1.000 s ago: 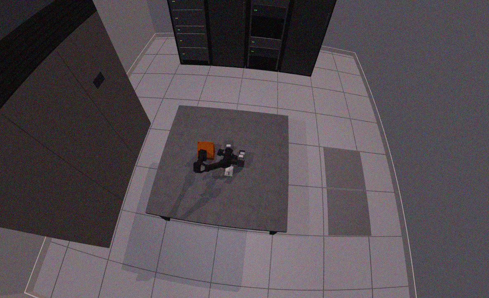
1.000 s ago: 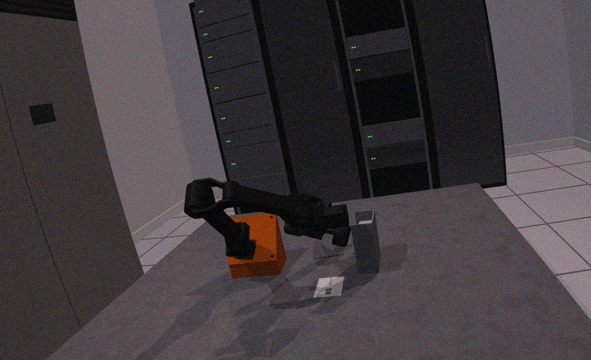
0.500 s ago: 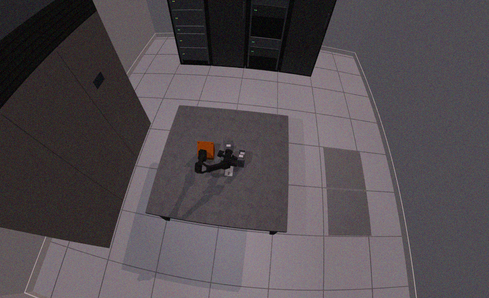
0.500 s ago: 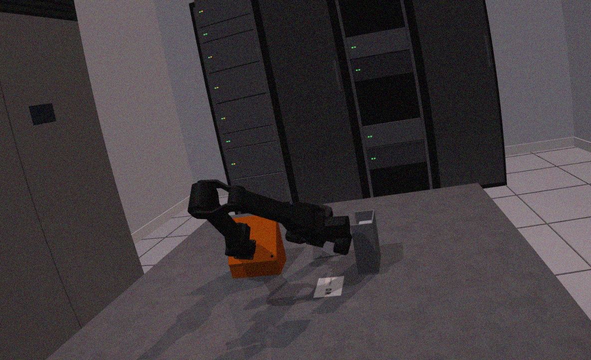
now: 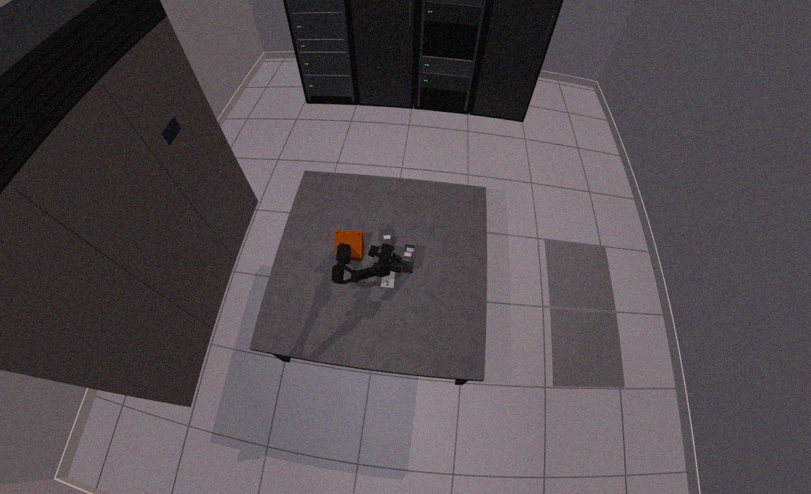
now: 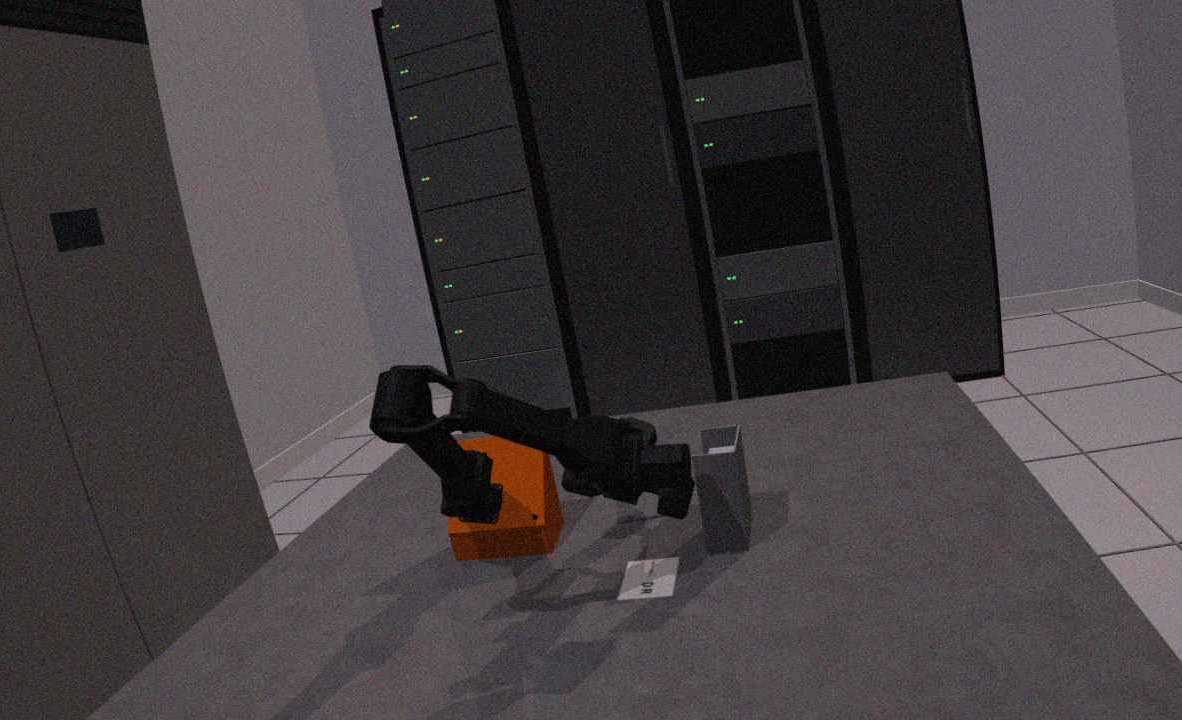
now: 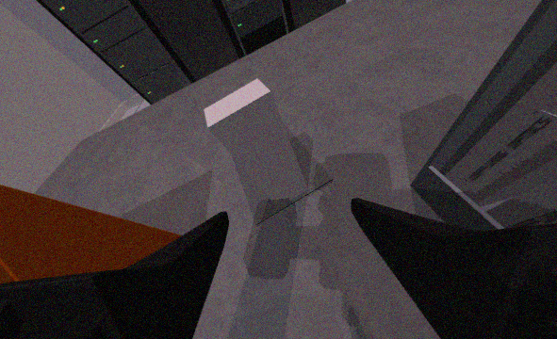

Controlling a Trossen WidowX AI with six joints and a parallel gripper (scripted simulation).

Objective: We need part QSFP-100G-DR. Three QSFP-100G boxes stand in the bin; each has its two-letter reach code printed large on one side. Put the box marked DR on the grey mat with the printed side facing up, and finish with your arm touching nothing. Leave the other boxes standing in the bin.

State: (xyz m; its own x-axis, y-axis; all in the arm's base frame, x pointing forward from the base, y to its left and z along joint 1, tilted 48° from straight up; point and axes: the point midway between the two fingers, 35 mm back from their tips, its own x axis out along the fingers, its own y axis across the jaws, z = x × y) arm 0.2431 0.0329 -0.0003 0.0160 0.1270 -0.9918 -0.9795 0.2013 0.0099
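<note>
A box with a pale top (image 5: 386,237) (image 7: 237,103) (image 6: 647,511) and a plain grey near face stands upright on the grey mat. No letters show on the faces I see. My gripper (image 7: 289,210) is open and empty, low over the table on the near side of that box, with the box's face ahead between the fingertips. In the exterior view the arm hides the box. The tall grey bin (image 5: 407,265) (image 6: 725,510) (image 7: 471,105) stands close to the right finger. Two pale box tops show inside it in the top view; their codes are not readable.
A white card (image 5: 388,279) (image 6: 662,569) marked DR lies flat on the table (image 5: 445,319) (image 6: 846,582), nearer than the mat. An orange block (image 5: 348,241) (image 6: 514,465) (image 7: 61,231) lies to the left, by the arm's base and the left finger. Server racks stand beyond.
</note>
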